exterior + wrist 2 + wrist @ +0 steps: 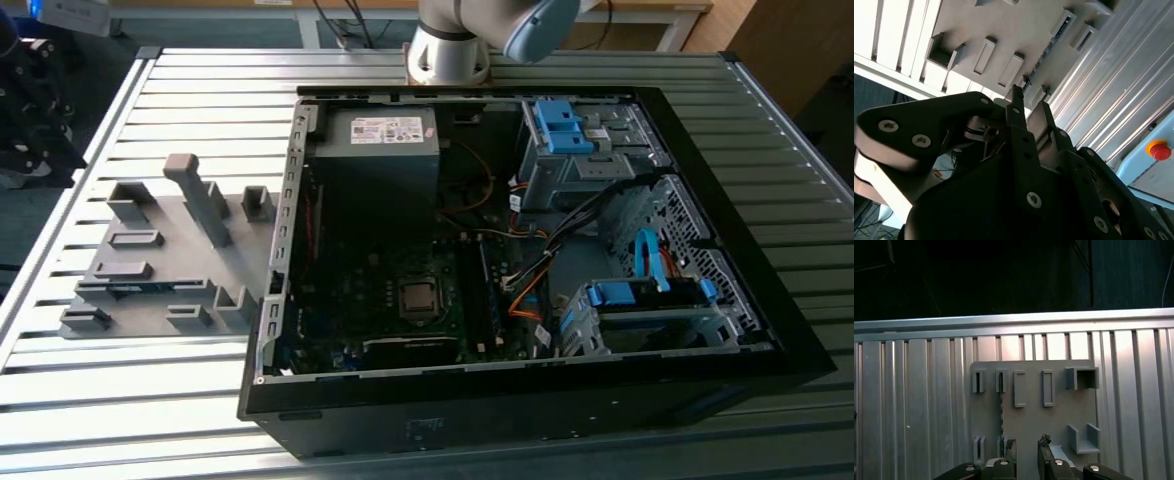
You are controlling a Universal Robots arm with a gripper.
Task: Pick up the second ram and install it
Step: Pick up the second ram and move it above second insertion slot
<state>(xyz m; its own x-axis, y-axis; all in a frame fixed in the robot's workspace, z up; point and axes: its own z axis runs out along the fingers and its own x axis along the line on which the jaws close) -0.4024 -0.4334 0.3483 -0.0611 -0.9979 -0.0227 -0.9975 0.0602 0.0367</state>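
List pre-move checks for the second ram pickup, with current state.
1. gripper open and empty: ok.
2. second ram standing edge-on in the grey tray: ok.
3. ram centred in the finger gap: not ok; in the first wrist view it lines up nearer one finger.
4. clearance above the ram: cannot tell.
5. computer case open: ok.
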